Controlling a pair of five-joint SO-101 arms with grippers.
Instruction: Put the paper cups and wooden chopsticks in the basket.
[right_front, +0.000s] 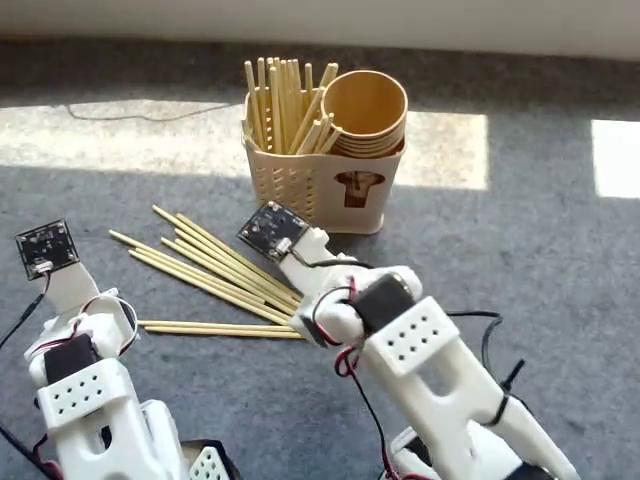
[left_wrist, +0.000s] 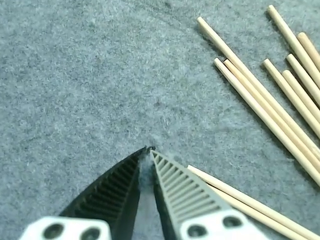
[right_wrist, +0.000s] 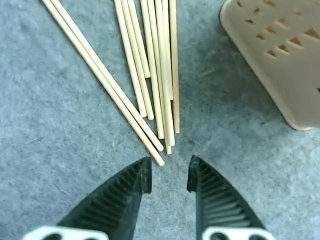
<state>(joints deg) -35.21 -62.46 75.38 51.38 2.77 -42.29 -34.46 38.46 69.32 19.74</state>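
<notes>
We see a cream perforated basket (right_front: 320, 190) standing at the far middle of the grey, felt-covered worktop (right_front: 540, 250). A stack of paper cups (right_front: 366, 108) sits in its right part, and a bundle of wooden chopsticks (right_front: 283, 100) stands upright in its left part. Loose chopsticks (right_front: 215, 265) lie fanned on the worktop to the near left of the basket. A pair of chopsticks (right_front: 222, 328) lies nearer still, side by side and running left to right. The right arm (right_front: 400, 340) reaches in from the near right, and its wrist overhangs the right ends of the loose chopsticks. The right end effector (right_wrist: 169, 172) points down just short of their tips, jaws parted a little, gripping nothing. The left end effector (left_wrist: 151, 150) sits low at the near left, tips closed together on nothing, with the pair of chopsticks just beside one finger.
</notes>
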